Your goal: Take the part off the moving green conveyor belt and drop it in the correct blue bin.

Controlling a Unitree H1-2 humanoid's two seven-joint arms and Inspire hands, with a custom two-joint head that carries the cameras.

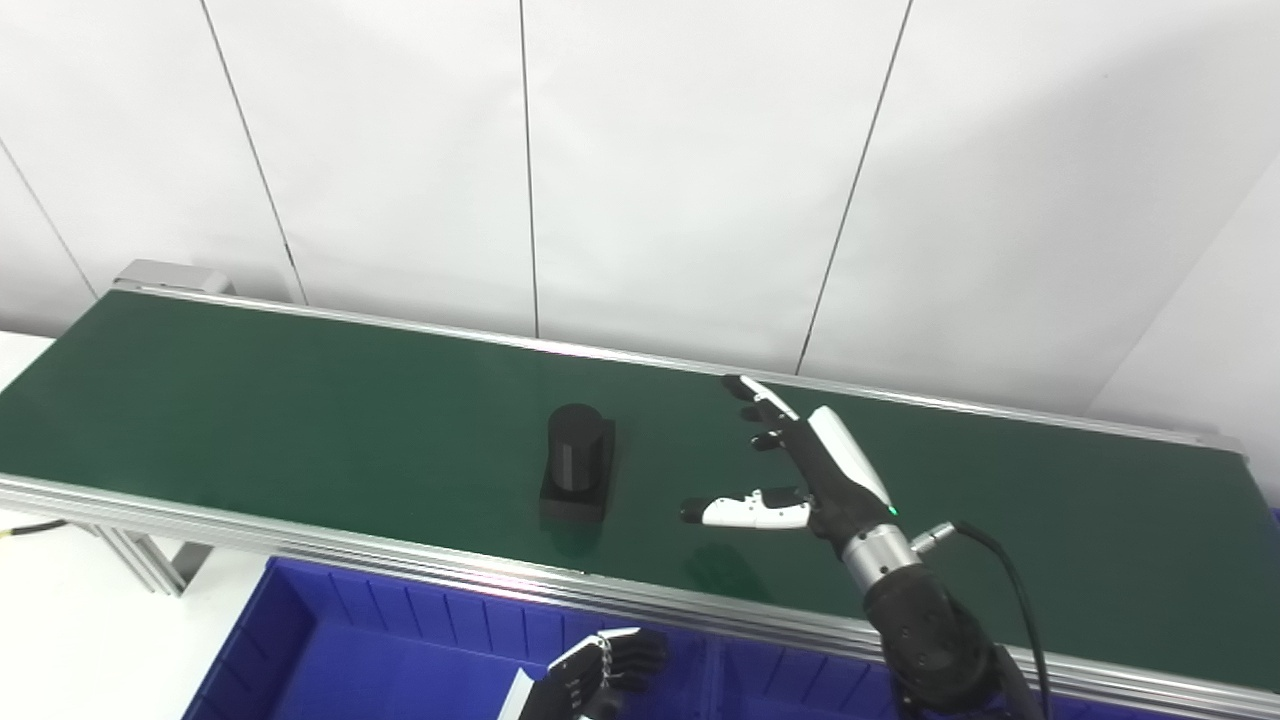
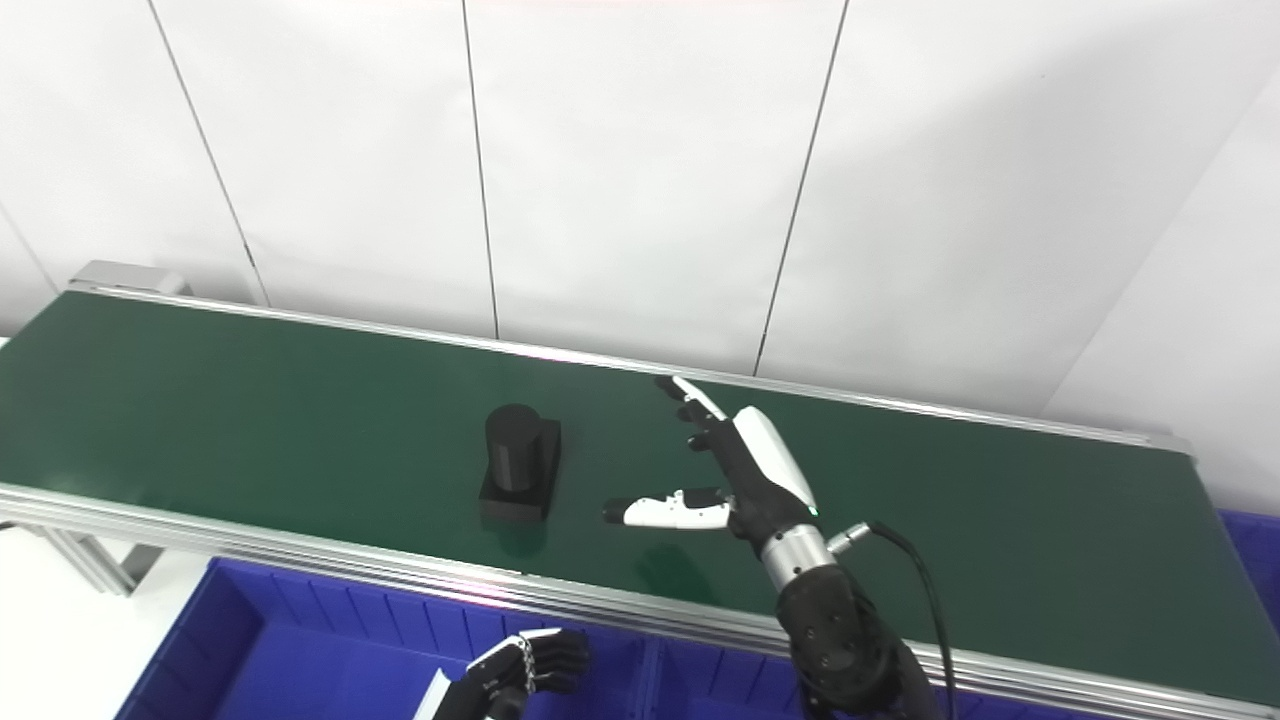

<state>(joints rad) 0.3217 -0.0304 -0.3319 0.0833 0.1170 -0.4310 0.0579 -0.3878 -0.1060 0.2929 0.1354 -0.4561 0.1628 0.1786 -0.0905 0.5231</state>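
White wall panels with thin dark seams are seen behind a long green conveyor belt [image 1: 300, 400] that is framed by silver rails. On the belt, roughly at its middle, a black part [image 1: 577, 465] is found: an upright cylinder set on a square base, standing free and touched by nothing. To the right of it, the right robot hand [image 1: 800, 470] is held over the belt with its fingers [image 1: 760, 395] stretched straight toward the far rail and the thumb [image 1: 745, 512] pointed toward the part; it is spread wide and nothing is held in it, and a clear gap is left between the thumb tip and the part. Below the near rail, a blue bin [image 1: 300, 630] with ribbed inner walls is seen. Above this bin, at the lower edge of the view, the left robot hand [image 1: 600, 670] is seen with its fingers curled inward, and nothing is seen in its grasp.
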